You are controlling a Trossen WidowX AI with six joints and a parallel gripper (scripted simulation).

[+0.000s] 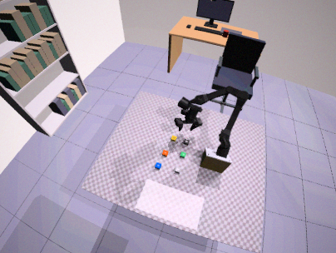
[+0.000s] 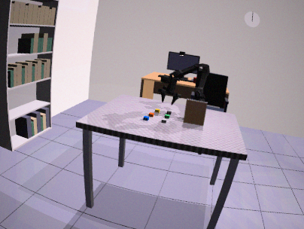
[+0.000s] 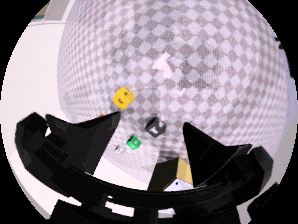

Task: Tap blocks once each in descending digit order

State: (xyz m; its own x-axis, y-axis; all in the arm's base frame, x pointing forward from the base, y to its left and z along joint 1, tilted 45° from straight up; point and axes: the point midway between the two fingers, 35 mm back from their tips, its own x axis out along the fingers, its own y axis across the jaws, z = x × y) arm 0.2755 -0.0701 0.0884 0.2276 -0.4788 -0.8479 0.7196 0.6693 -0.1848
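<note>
Hovering wide-jawed and empty above the table (image 1: 245,200) (image 2: 158,140), gripper (image 1: 189,125) (image 2: 168,102) (image 3: 152,120) has open room around its tips; six small cubic blocks sit apart, inward from the edges, the dark block (image 1: 186,141) (image 2: 168,112) (image 3: 155,127) appearing between the fingertips in wrist view, yellow block (image 1: 174,138) (image 2: 157,111) (image 3: 123,98) near, checkered top smooth-looking.

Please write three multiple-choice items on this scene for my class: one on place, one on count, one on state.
1. Which block lies nearest the blue one?
A) yellow B) orange C) black
2. How many blocks are there?
A) four B) eight C) six
3. How does the gripper stand?
A) open, above the table B) shut on a block C) shut, empty

1 B: the orange block neighbours the blue block.
2 C: the top view shows six.
3 A: the gripper's fingertips stand apart, above the table.
</note>
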